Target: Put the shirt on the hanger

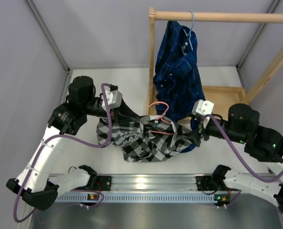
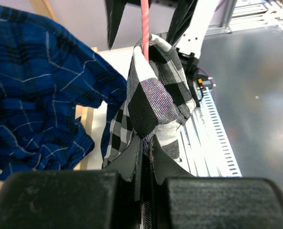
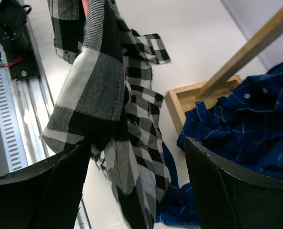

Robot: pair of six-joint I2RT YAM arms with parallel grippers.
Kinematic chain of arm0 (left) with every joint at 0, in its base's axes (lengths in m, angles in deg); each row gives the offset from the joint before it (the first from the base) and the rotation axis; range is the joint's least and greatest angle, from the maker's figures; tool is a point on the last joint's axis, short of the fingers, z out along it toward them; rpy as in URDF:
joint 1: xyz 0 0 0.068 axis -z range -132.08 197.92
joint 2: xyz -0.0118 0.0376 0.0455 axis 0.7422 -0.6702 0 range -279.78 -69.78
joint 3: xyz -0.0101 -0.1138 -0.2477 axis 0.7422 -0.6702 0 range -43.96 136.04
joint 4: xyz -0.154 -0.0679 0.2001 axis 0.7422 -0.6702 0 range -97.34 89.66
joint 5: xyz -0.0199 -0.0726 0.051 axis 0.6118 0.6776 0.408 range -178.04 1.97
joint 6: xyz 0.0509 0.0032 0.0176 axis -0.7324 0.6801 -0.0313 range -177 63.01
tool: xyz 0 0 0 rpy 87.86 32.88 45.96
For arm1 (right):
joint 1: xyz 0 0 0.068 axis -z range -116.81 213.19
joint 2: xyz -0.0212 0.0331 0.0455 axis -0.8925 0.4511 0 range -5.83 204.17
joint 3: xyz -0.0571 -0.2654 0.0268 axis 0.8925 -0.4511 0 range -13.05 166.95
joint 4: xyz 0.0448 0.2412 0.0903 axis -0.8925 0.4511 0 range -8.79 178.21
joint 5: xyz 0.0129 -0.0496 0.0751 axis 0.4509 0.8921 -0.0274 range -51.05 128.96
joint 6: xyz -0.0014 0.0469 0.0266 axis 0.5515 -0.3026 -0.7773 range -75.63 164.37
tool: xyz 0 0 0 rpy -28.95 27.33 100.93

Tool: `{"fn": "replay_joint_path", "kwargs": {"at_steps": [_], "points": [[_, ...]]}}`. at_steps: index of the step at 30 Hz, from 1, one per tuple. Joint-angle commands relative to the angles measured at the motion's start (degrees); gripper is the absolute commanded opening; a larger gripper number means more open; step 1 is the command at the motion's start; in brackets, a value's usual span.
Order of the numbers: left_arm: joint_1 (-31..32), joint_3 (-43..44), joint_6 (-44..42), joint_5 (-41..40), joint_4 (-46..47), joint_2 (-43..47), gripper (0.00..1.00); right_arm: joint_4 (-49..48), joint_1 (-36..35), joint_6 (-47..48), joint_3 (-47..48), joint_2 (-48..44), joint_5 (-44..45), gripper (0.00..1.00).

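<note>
The left arm rises from its base at the near-left corner, folds back at a high elbow near the left wall, and reaches right with its wrist roughly level over the counter. The left gripper has its jaws pressed together where the shirt gathers over the pink wire of the hanger. The wire runs straight out ahead of the fingers, but what they pinch is the shirt's cloth. The black-and-white checked shirt is draped over that wire and bunched in mid-scene between the two arms, in front of the wooden rack. Its folds sag toward the counter, though whether they rest on it cannot be told from above. The hanger's hook loop shows pink just above the bunched cloth. Behind it, a dark blue plaid shirt hangs from a light blue hanger on the rack's rail, its hem falling next to the checked cloth. The right arm comes up from the near-right corner, bends at a bulky joint beside the rack's base, and stretches left and slightly downward. The right gripper is at the right edge of the checked shirt. Its jaws are spread wide and grip nothing. In the right wrist view the checked cloth hangs just ahead of them, close to one finger.
</note>
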Motion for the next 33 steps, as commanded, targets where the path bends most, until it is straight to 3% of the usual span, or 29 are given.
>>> {"fn": "replay_joint_path", "kwargs": {"at_steps": [1,5,8,9,10,15,19,20,22,23,25,33], "points": [[-0.07,3.14,0.40,7.07,2.10,0.76,0.00,0.51,-0.08,2.73,3.84,2.96,-7.26,0.76],[-0.07,4.19,0.57,9.18,2.10,0.15,0.00,-1.25,0.01,2.82,4.81,6.20,-13.41,0.67],[0.01,4.55,0.75,9.28,2.19,0.06,0.00,-1.25,0.01,3.00,5.08,7.97,-14.92,0.42],[-0.07,4.55,0.75,8.67,2.10,0.15,0.00,-1.16,-0.08,3.17,5.17,8.06,-14.83,0.11],[0.01,4.55,0.75,8.05,2.19,0.24,0.00,-1.16,-0.08,3.26,5.25,8.15,-14.40,0.00],[-0.07,4.98,1.62,-1.86,2.18,1.03,0.00,-4.49,-0.08,0.45,4.99,4.90,-8.78,0.00],[0.01,7.97,7.15,-15.81,4.64,0.94,0.03,-8.80,-0.08,-2.62,4.73,1.74,-11.57,0.00],[-0.07,8.50,9.26,-17.60,5.26,1.29,0.32,-9.33,-0.08,-2.98,4.81,0.78,-12.54,0.00],[0.01,9.47,12.42,-21.20,7.28,2.08,0.73,-10.21,-0.08,-3.68,5.34,-0.11,-15.09,0.00],[0.01,9.82,13.31,-24.79,7.98,3.30,0.98,-10.30,-0.17,-3.86,6.13,-0.81,-15.88,0.00],[0.01,10.96,15.42,-29.11,8.60,4.80,0.98,-10.21,-0.17,-4.38,7.18,-1.60,-15.54,0.00],[0.01,18.95,21.05,-63.30,5.89,14.64,0.98,-6.53,-0.08,-10.44,20.88,-4.86,-5.43,0.00]]}}
